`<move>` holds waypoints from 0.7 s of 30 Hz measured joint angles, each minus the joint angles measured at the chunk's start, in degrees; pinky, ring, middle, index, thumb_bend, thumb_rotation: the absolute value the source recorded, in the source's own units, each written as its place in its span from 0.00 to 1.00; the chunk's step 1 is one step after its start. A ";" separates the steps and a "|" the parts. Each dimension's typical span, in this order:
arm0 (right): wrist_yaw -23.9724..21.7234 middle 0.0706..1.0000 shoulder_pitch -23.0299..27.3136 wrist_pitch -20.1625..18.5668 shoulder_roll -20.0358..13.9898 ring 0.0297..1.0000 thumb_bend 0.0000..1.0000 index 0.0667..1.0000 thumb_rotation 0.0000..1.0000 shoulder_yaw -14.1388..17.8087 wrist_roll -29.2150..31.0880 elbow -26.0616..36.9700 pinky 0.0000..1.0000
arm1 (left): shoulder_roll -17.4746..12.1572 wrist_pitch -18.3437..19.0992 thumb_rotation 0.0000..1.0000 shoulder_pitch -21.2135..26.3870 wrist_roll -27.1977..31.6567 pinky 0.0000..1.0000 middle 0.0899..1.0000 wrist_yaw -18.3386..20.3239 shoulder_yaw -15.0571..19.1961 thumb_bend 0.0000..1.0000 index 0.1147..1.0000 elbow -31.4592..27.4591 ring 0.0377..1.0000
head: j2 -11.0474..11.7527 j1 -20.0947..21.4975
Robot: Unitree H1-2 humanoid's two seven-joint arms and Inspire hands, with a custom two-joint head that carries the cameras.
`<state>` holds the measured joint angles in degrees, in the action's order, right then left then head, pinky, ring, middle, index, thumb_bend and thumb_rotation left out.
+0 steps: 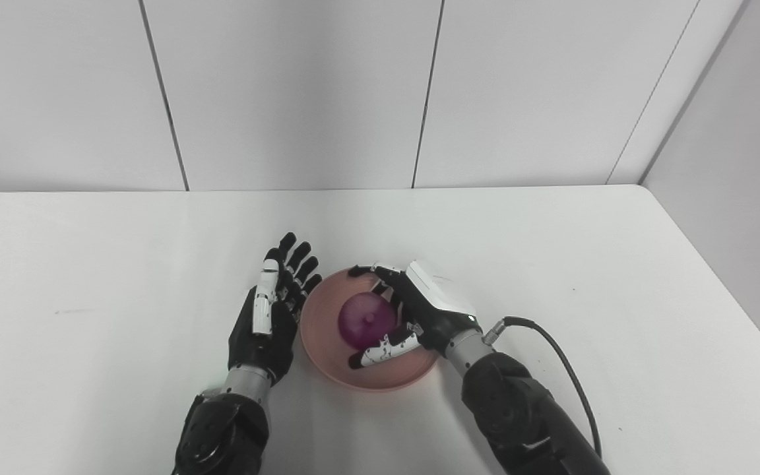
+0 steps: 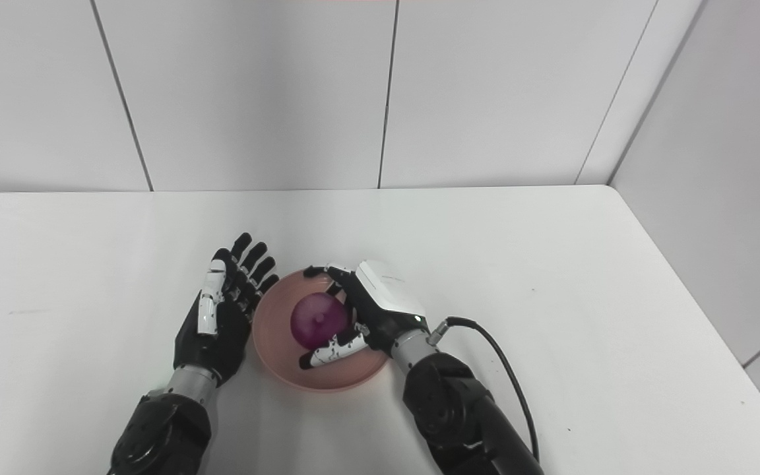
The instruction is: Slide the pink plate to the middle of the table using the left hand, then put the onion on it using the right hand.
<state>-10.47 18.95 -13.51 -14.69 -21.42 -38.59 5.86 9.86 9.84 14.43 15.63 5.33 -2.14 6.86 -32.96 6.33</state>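
The pink plate (image 1: 327, 369) lies on the white table near its front middle. A purple onion (image 1: 365, 320) rests in the plate's centre. My right hand (image 1: 419, 307) reaches over the plate from the right and brackets the onion. Its thumb (image 1: 380, 351) lies along the onion's near side, and its fingers (image 1: 370, 272) stretch past the far side with a small gap, so the hand looks open. My left hand (image 1: 271, 310) is held open on its edge, thumb on top, fingers spread, right beside the plate's left rim.
The white table (image 1: 584, 264) ends at a grey panelled wall behind and a side wall on the right. A black cable (image 1: 565, 369) loops from my right wrist over the table to the right of the forearm.
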 measured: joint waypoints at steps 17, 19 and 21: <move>7.62 0.93 -2.86 9.63 1.56 0.90 1.00 0.94 0.46 4.49 3.56 1.13 0.85 | 0.28 0.05 1.00 0.00 -0.42 0.94 0.96 0.01 0.13 0.46 0.95 -0.05 0.96 | -0.18 0.35; 9.03 0.92 -3.36 9.64 2.30 0.90 0.99 0.94 0.47 5.76 3.70 1.16 0.82 | 0.29 0.05 1.00 0.00 -0.42 0.94 0.96 0.01 0.14 0.46 0.95 -0.04 0.96 | -0.35 0.35; 9.86 0.92 -4.04 9.66 3.18 0.89 0.99 0.93 0.50 7.31 5.23 1.22 0.81 | 0.29 0.05 1.00 0.00 -0.40 0.95 0.96 0.01 0.15 0.46 0.96 -0.04 0.96 | -0.35 0.35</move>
<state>-0.62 14.91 -3.85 -11.51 -14.11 -33.36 7.08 10.15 9.89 14.43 15.23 5.34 -1.98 6.82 -33.31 6.68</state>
